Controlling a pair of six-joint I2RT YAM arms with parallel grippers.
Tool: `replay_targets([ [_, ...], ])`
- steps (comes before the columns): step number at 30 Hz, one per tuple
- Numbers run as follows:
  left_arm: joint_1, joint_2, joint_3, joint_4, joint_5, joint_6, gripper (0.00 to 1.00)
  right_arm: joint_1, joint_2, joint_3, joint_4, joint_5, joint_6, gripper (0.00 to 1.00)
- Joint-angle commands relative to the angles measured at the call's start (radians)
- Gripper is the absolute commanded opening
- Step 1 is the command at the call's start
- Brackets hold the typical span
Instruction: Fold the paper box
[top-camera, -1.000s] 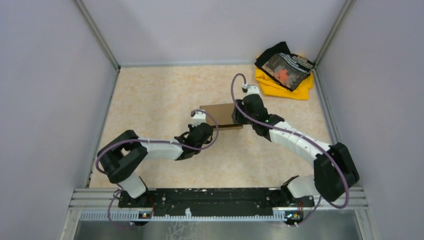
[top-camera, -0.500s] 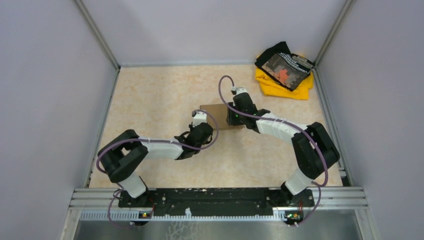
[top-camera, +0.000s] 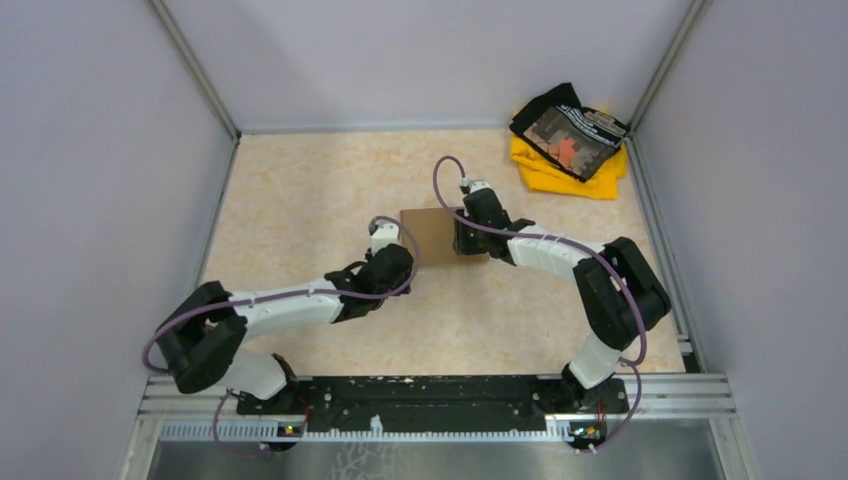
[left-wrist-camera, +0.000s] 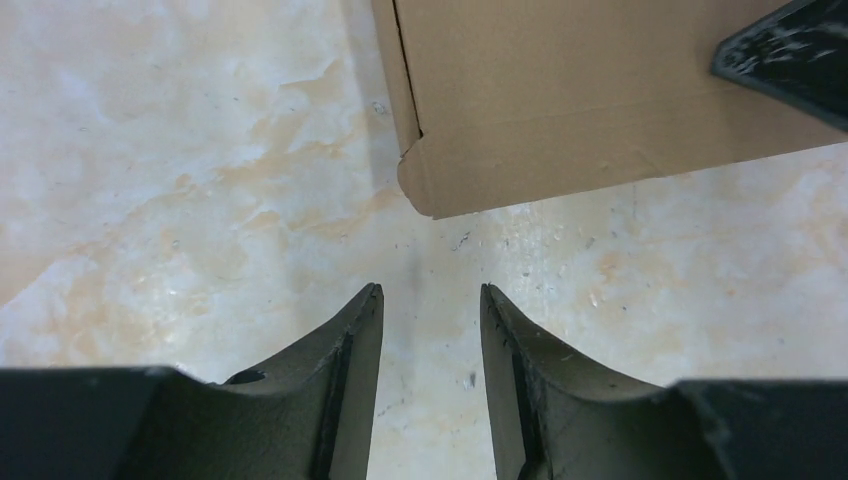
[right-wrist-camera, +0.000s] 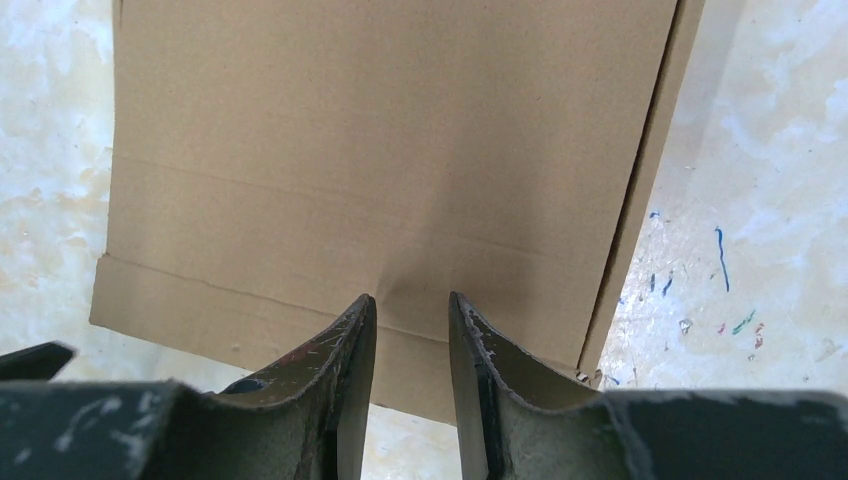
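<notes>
Hovering just short of the paper box (left-wrist-camera: 560, 100) corner, left tool (left-wrist-camera: 431, 290) is apart, empty, touching nothing. Box lies closed, mid-tabletop (top-camera: 300, 190). Right tool (right-wrist-camera: 410, 298) is over its lid, fingers slightly apart, nothing between. Probably seating the lid: press flat near the front crease, don't skid the box. Room lies left and front; cloth pile (top-camera: 565, 165) is well apart, far-right corner.

The left claw (left-wrist-camera: 430, 292) has opened and backed off the paper box (left-wrist-camera: 570, 100).
</notes>
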Motion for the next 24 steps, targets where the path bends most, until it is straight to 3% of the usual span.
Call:
replay_targets([
  [1,0.008,-0.133,-0.02,-0.093,-0.01,-0.042,0.48,-0.011,0.021,-0.005,0.013,0.03,-0.022,0.33],
  [5,0.024,-0.202,0.02,-0.099,-0.037,0.005,0.53,-0.012,0.016,-0.004,0.005,0.044,-0.028,0.33],
  [7,0.083,-0.196,0.039,-0.065,0.005,0.04,0.51,-0.012,0.0,-0.009,0.007,0.046,-0.028,0.33],
  [11,0.188,-0.131,0.046,0.116,0.173,0.123,0.21,-0.012,-0.027,-0.003,0.003,0.042,-0.028,0.33],
  [14,0.2,-0.043,0.094,0.181,0.2,0.178,0.08,-0.012,-0.028,0.016,-0.008,0.037,-0.034,0.33],
  [18,0.201,0.085,0.195,0.167,0.196,0.204,0.01,-0.014,-0.027,0.03,-0.008,0.026,-0.036,0.33],
  [24,0.202,0.157,0.25,0.179,0.234,0.203,0.01,-0.014,-0.024,0.037,0.003,0.013,-0.036,0.33],
])
